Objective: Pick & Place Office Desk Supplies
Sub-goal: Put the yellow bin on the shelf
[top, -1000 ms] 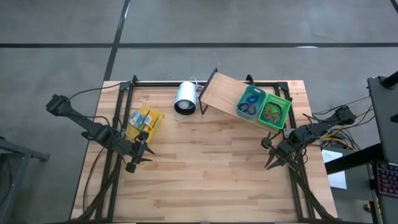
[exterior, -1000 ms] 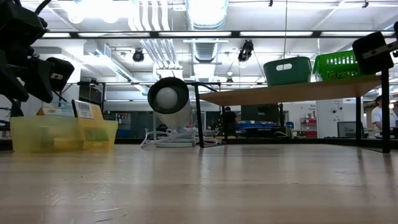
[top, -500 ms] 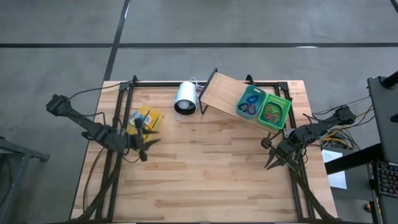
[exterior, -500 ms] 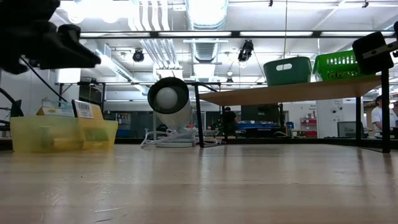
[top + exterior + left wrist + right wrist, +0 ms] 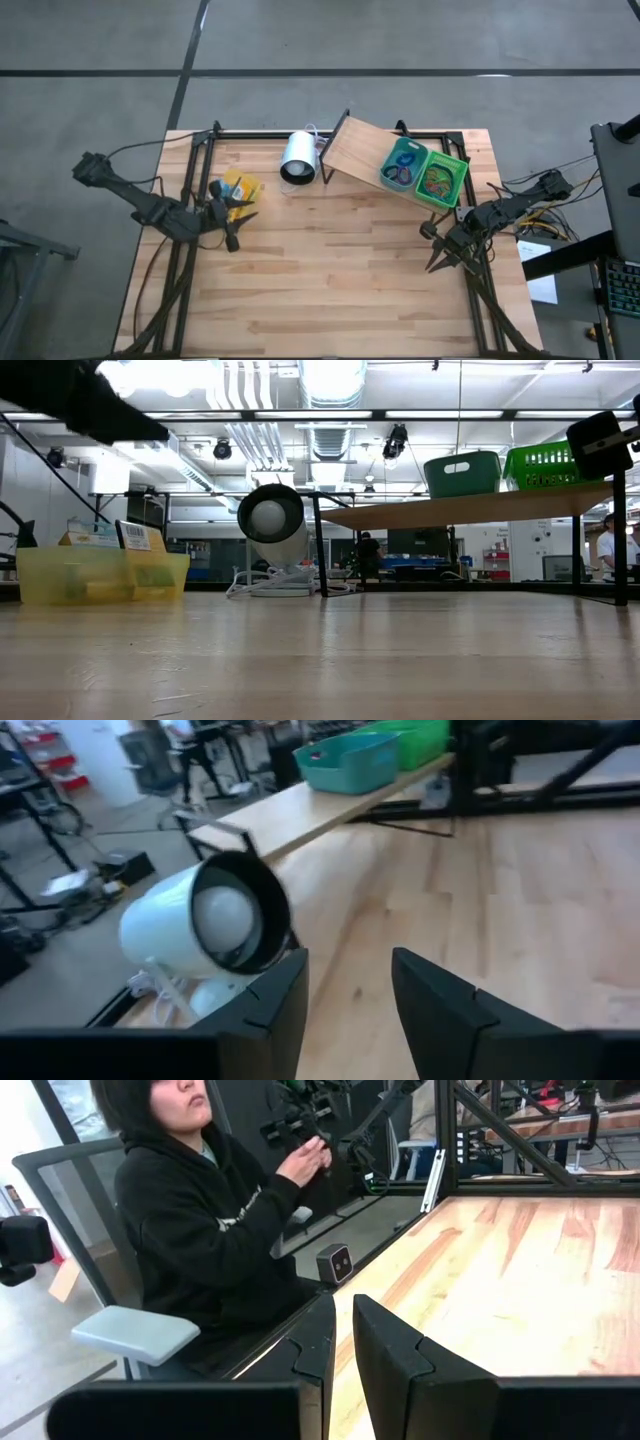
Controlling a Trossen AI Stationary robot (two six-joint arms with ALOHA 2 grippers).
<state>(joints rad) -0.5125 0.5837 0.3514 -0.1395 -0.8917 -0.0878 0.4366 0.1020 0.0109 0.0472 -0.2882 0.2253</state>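
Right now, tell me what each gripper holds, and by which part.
Nothing. The left gripper is open and empty; the right gripper is nearly shut with nothing between its fingers.

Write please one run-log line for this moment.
left gripper: open, empty, beside yellow boxes | right gripper: shut, waiting at table right edge

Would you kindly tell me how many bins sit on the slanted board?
2: a teal bin toward the board's middle, and a green bin beside it at the right end.
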